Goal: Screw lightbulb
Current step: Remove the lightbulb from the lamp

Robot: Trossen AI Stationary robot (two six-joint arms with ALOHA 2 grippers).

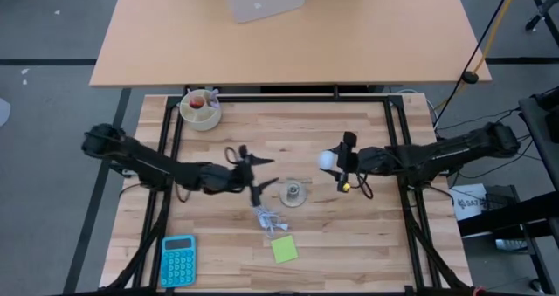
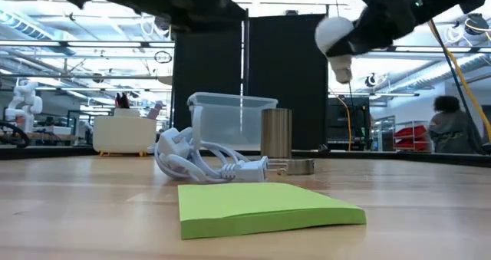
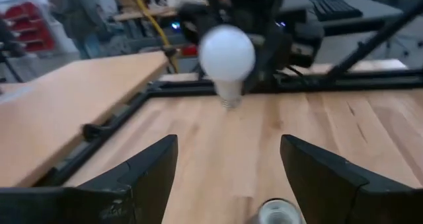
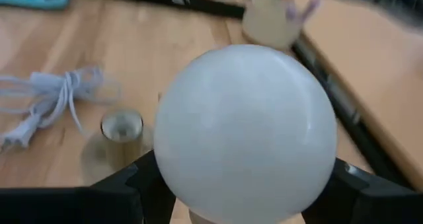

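**Ana:** High view puts the right gripper (image 1: 339, 162) just right of the middle of the tabletop (image 1: 367, 235), closed on the lightbulb (image 1: 328, 158). Where exactly is the bulb?

**Ben:** Lifted clear of the wood, to the right of the socket (image 1: 293, 192), not above it yet. From table height the white globe (image 2: 332, 32) hangs high with its screw base pointing down.

**Ana:** And the left gripper (image 1: 255, 179)?

**Ben:** Spread wide and holding nothing, just left of the socket. Its two fingers (image 3: 142, 174) are well above the table, short of the socket.

**Ana:** How would you expect the bulb to handle?

**Ben:** Light, I'd judge, but thin-walled and fragile, and the smooth globe looks slippery. The grip sits around the globe's widest part, which leaves the threaded base free. I'd keep the squeeze gentle and the base upright over the socket, or the threads may cross.

**Ana:** Anything close by?

**Ben:** A coiled white cable (image 1: 266, 217) lies just near of the socket.
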